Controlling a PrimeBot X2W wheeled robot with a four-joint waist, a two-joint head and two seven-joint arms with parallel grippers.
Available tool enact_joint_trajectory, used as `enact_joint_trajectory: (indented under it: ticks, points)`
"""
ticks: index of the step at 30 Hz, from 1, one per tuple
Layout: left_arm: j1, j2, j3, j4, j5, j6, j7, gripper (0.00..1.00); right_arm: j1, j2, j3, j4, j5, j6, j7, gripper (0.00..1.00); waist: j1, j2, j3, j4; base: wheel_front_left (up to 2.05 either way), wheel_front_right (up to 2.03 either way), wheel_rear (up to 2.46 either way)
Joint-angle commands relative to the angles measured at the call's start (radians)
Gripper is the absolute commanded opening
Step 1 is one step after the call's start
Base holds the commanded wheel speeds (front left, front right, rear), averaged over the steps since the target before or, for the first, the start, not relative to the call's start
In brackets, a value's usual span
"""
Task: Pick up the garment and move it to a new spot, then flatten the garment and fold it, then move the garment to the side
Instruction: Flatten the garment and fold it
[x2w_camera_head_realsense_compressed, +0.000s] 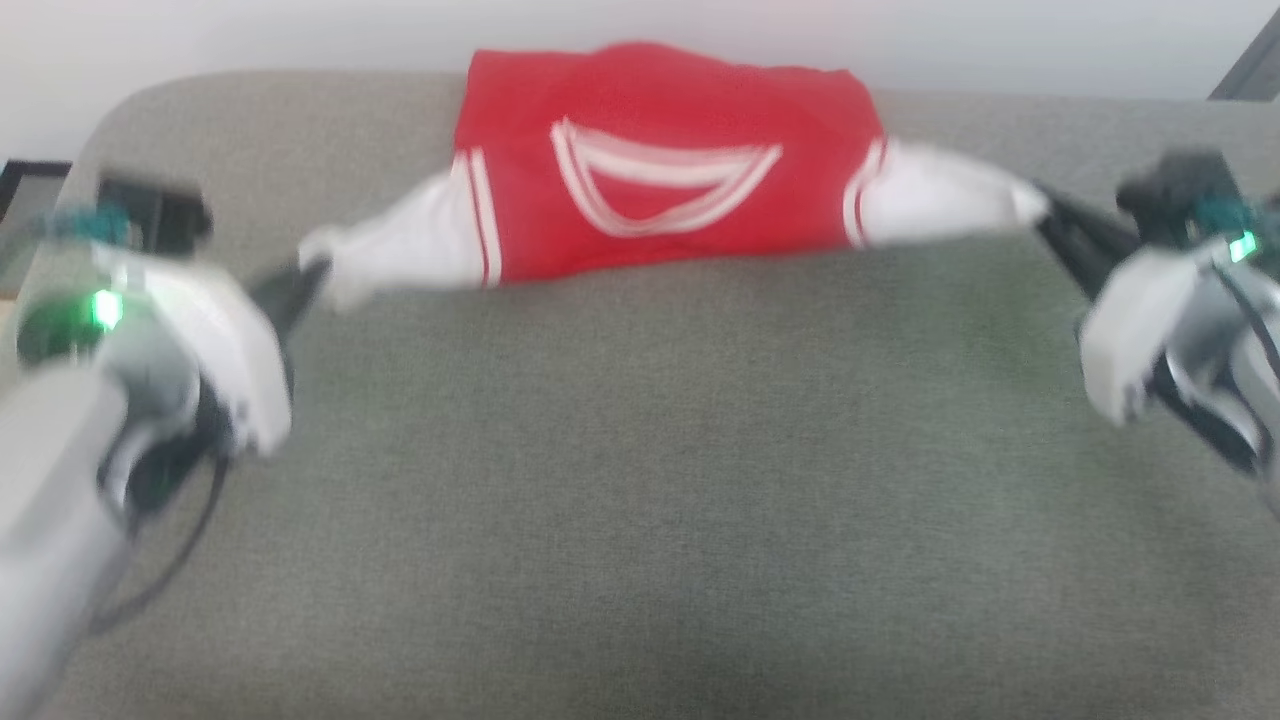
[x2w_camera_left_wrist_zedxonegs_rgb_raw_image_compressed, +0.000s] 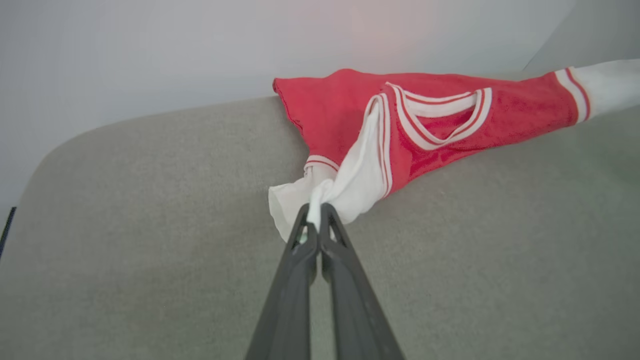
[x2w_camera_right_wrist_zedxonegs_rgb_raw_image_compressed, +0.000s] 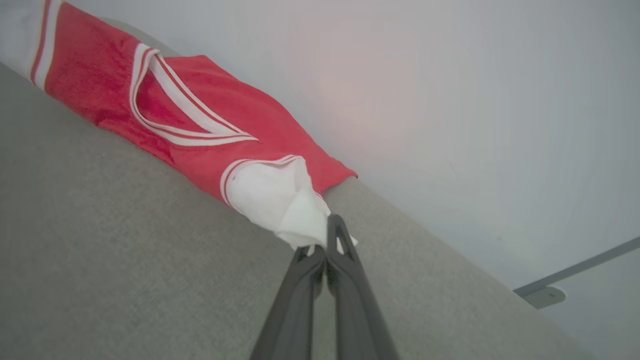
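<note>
Along the far edge of the grey fabric worktop (x2w_camera_head_realsense_compressed: 640, 480), midway between its two far corners: red garment (x2w_camera_head_realsense_compressed: 660, 170), spread sideways, white-striped V-neck facing up, far hem right at the edge. Pulled out toward the left and right edges by its white sleeves. Clenched on the bunched end of the left sleeve (x2w_camera_left_wrist_zedxonegs_rgb_raw_image_compressed: 345, 185): left fingers (x2w_camera_left_wrist_zedxonegs_rgb_raw_image_compressed: 300, 250), tips pressed together over white cloth. Clamped the same way on the tip of the right sleeve (x2w_camera_right_wrist_zedxonegs_rgb_raw_image_compressed: 270, 200): right fingers (x2w_camera_right_wrist_zedxonegs_rgb_raw_image_compressed: 345, 260).
</note>
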Motion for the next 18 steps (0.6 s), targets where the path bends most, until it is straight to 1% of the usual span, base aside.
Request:
enact_joint_trajectory:
  ticks: [1, 2, 4, 9, 12, 15, 16, 18]
  points:
    - [0.058, 0.033, 0.002, -0.058, -0.019, 0.023, 0.012, 0.0, 0.039, -0.044, 0.024, -0.054, 0.042, -0.002, 0.019, 0.0, -0.0001, 0.0, -0.02, -0.01, 0.0, 0.0, 0.0]
    - [0.103, 0.057, 0.002, -0.103, -0.036, 0.039, 0.022, 0.0, 0.067, -0.076, 0.049, -0.099, 0.075, -0.002, 0.037, 0.0, -0.0001, 0.0, -0.025, -0.013, 0.0, 0.0, 0.0]
    - [0.194, 0.111, 0.007, -0.197, -0.062, 0.085, 0.034, 0.0, 0.117, -0.14, 0.087, -0.185, 0.132, -0.002, 0.063, 0.0, -0.0001, 0.0, -0.033, -0.02, 0.0, 0.0, 0.0]
    - [0.408, 0.241, 0.003, -0.426, -0.118, 0.202, 0.042, 0.0, 0.226, -0.284, 0.159, -0.36, 0.215, -0.002, 0.091, 0.0, -0.0001, 0.0, -0.039, -0.032, 0.0, 0.0, 0.0]
    - [0.516, 0.3, -0.004, -0.515, -0.132, 0.27, 0.034, 0.0, 0.283, -0.361, 0.201, -0.426, 0.243, -0.002, 0.098, 0.0, -0.0001, 0.0, -0.039, -0.035, 0.0, 0.0, 0.0]
    - [0.601, 0.342, -0.014, -0.584, -0.156, 0.33, 0.036, 0.0, 0.33, -0.417, 0.239, -0.485, 0.281, -0.002, 0.115, 0.0, -0.0001, 0.0, -0.037, -0.037, 0.0, 0.0, 0.0]
    - [0.65, 0.362, -0.018, -0.615, -0.177, 0.366, 0.033, 0.0, 0.354, -0.452, 0.262, -0.518, 0.305, -0.002, 0.128, 0.0, -0.0001, 0.0, -0.034, -0.038, 0.0, 0.0, 0.0]
    - [0.691, 0.376, -0.023, -0.639, -0.185, 0.396, 0.028, 0.0, 0.376, -0.48, 0.285, -0.545, 0.332, -0.002, 0.144, 0.0, -0.0001, 0.0, -0.03, -0.039, 0.0, 0.0, 0.0]
